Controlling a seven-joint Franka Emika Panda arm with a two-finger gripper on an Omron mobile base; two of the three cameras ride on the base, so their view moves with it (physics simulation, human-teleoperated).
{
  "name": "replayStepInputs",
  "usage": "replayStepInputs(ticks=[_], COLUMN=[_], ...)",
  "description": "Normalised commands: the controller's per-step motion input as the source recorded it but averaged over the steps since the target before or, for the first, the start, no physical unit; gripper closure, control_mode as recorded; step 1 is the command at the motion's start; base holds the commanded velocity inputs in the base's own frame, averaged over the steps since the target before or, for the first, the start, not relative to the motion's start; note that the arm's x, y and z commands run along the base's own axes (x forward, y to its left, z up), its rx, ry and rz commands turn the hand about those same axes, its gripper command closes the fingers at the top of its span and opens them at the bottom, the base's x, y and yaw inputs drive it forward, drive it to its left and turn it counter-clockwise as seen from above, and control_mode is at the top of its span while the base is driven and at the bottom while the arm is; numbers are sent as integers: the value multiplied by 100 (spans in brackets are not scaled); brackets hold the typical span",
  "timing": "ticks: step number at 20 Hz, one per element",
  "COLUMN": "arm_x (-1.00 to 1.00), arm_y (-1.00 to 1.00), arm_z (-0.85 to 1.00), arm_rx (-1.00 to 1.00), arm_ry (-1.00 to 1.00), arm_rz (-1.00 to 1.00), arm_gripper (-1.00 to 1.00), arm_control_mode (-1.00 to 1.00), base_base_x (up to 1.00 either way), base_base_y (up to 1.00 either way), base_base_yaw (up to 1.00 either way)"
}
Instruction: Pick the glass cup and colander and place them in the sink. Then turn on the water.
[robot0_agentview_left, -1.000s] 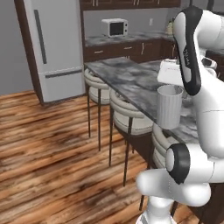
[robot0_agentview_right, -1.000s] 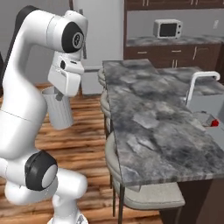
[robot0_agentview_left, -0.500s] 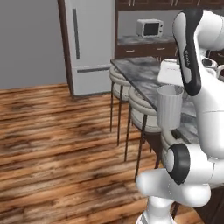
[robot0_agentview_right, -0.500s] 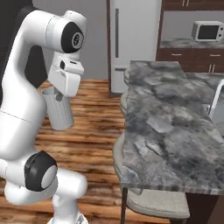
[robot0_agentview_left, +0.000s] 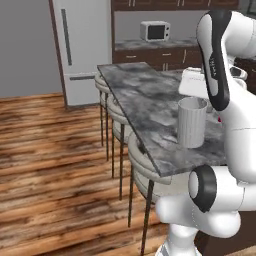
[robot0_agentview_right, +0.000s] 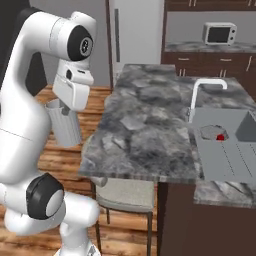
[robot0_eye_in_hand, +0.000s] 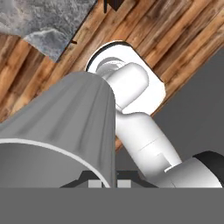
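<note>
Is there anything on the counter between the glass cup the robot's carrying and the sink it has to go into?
Nothing visible blocks it. The glass cup, held by the gripper, hangs off the counter's left edge; bare marble lies between it and the sink.

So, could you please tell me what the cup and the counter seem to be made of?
Cup: looks like frosted, translucent glass or plastic, pale grey with faint vertical ribs. Counter: probably polished stone, marble or granite, going by its mottled grey veining.

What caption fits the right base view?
Gripper shut on the glass cup, carried upright beside the marble counter, with the sink and faucet ahead.
</note>
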Motion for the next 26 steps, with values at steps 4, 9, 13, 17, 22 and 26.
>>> replayStepInputs(ticks=[4,9,13,17,22,26], arm_x=[0,0,0,0,0,0], arm_y=[0,0,0,0,0,0], arm_z=[0,0,0,0,0,0], arm_rx=[0,0,0,0,0,0], arm_ry=[0,0,0,0,0,0], arm_rz=[0,0,0,0,0,0], arm_gripper=[100,100,100,100,100,100], arm_control_mode=[100,100,100,100,100,100], base_base_x=[0,0,0,0,0,0], base_base_y=[-100,-100,-100,-100,-100,-100], base_base_yaw=[0,0,0,0,0,2])
